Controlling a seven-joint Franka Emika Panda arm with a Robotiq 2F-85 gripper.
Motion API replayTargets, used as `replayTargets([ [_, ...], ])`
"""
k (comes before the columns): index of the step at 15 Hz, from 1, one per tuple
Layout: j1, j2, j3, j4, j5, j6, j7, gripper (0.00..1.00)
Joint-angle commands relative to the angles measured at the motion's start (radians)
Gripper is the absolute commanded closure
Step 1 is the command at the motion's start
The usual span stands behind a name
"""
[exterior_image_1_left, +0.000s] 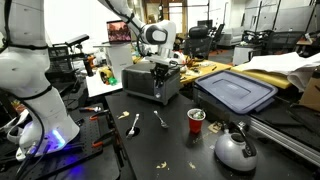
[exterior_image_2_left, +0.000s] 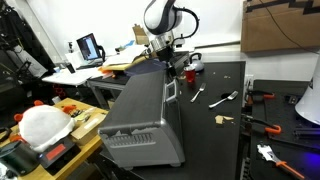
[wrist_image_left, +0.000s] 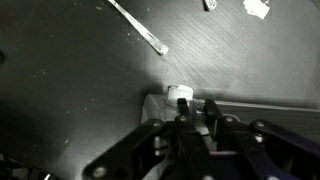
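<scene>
Finding: your end effector (exterior_image_2_left: 164, 62) hangs wrist-down over the far end of the toaster (exterior_image_2_left: 140, 115), a grey appliance standing on the black tabletop (exterior_image_2_left: 215, 140). In that exterior view the toaster's long axis runs from the foreground away toward the arm, and the end effector is at the end farthest from the camera. The wrist view shows the point of interest: a small white lever knob (wrist_image_left: 180, 95) projects from the toaster's front face, directly ahead of the fingertips and a shade to the left of their centreline in that picture. The toaster's top edge runs off to the right from the knob. The fingers (wrist_image_left: 186, 128) are dark against a dark body. They look narrow, but you cannot tell from these pictures whether they are fully closed, touching the knob or just short of it. Any motion on the knob would, in my judgement, run along the front face, which follows the toaster's long axis. Also noted, all apart from the end effector: a utensil (wrist_image_left: 140, 28) on the tabletop beyond the knob, a fork (exterior_image_1_left: 161, 120), a red cup (exterior_image_1_left: 196, 120), a metal kettle (exterior_image_1_left: 235, 148) and a blue lid (exterior_image_1_left: 235, 90).
</scene>
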Motion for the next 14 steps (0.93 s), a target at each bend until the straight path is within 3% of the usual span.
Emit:
replayTargets([
  [1,0.013,-0.037,-0.003,-0.051,-0.030,0.074,0.029,0.99],
  [14,0.089,-0.071,-0.021,-0.105,-0.286,0.153,0.283,0.97],
])
